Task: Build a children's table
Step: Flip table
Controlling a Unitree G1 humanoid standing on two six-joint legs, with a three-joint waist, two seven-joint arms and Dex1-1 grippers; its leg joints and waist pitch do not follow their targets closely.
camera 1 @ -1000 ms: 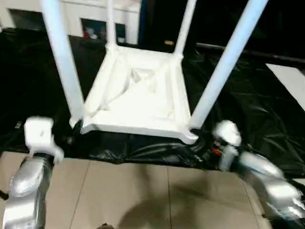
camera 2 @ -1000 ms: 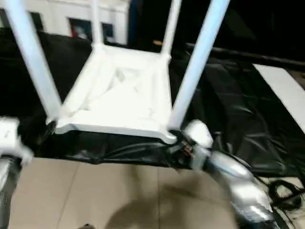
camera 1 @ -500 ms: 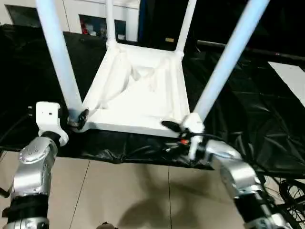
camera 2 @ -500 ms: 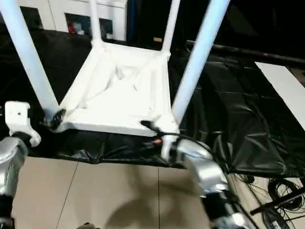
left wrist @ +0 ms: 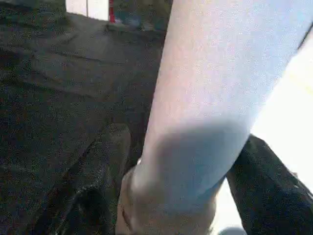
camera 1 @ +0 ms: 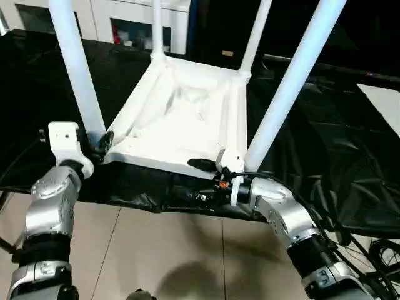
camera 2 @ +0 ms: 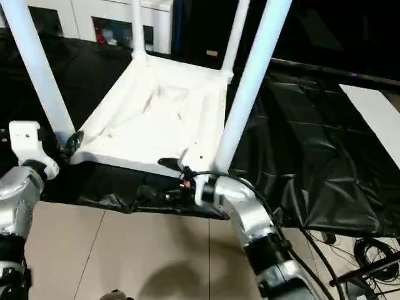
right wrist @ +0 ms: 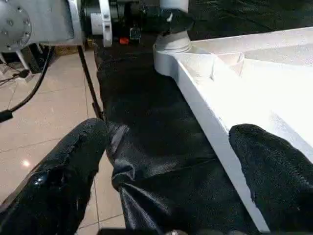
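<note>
Children's table (camera 1: 187, 119): one, inverted, four legs up. Left gripper (camera 1: 103, 142) brackets near-left leg (left wrist: 215, 98), grip uncertain; right gripper (camera 1: 209, 167) spread, astride tabletop rim (right wrist: 215, 122).

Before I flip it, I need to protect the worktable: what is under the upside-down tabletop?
A black plastic sheet lies under the tabletop and spreads beyond it over the worktable. What is beneath the tabletop's middle is covered.
</note>
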